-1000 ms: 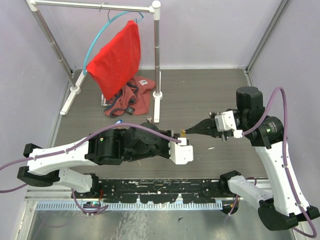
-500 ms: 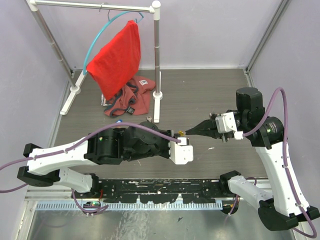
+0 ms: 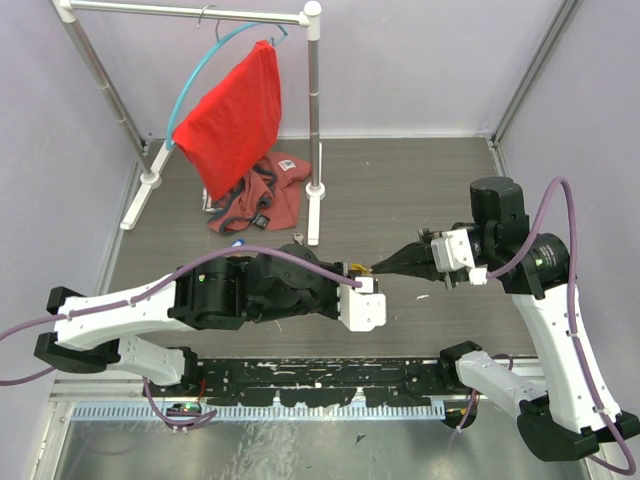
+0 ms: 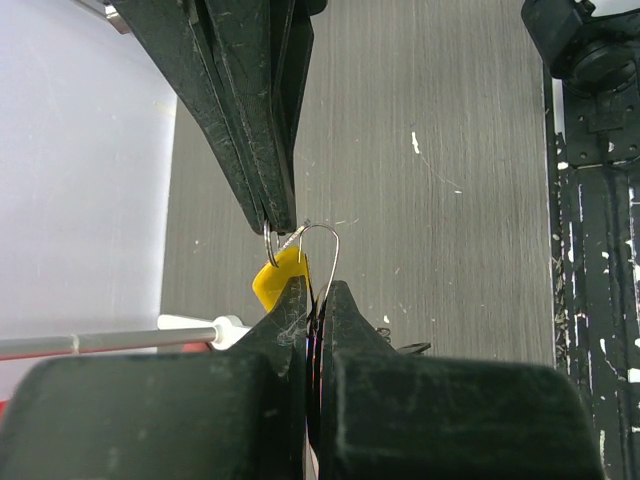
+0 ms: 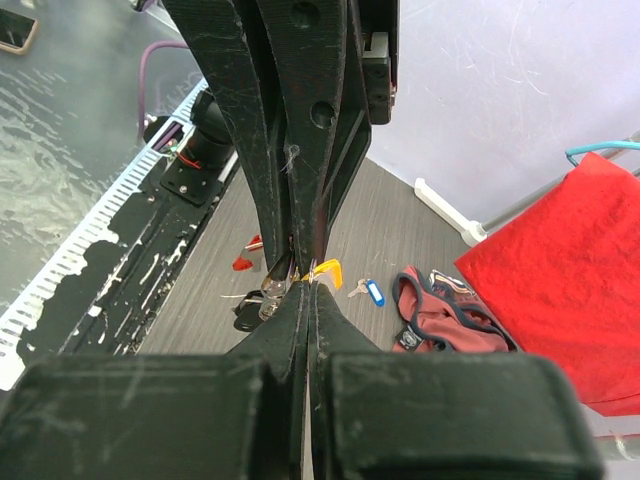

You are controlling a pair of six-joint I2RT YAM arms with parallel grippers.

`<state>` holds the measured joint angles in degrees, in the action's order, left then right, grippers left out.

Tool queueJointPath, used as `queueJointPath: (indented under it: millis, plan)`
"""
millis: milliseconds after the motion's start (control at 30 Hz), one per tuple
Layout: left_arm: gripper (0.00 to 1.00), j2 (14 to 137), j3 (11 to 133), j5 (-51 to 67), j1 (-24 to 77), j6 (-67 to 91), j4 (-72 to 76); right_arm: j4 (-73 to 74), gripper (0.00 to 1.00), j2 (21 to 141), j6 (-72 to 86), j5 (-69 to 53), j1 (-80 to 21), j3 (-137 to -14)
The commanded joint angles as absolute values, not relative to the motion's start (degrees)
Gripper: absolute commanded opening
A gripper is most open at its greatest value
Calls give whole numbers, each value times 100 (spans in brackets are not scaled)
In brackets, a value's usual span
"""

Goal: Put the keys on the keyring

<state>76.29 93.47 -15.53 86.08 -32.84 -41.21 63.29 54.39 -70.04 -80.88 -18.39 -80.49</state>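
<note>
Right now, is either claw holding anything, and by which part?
The left claw pinches the keyring by its near edge, with a yellow-tagged key beside it. The right claw seems to pinch the key's small metal loop at its tips.

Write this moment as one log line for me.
left gripper: shut on keyring | right gripper: shut on yellow key's small loop | yellow key: at keyring, between tips | blue key: on table

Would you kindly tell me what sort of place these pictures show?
Most likely a robotics lab test cell: two robot arms bolted at the edge of a grey table, plain walls closing it in, and staged props such as a clothes rack with a red cloth.
</note>
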Motion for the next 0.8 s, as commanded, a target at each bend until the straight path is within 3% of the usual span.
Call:
queueJointPath:
  millis: [0,767]
  plan:
    - [0,7518,9604,-1472,8628,-3302,-3955,6482,1,5437,-7123,-8121,-1909,-8266]
    - [0,7545,9719,-1256,8640,-3185,-4096,6868,1,5403,-7447,-8089,-1944,-8424]
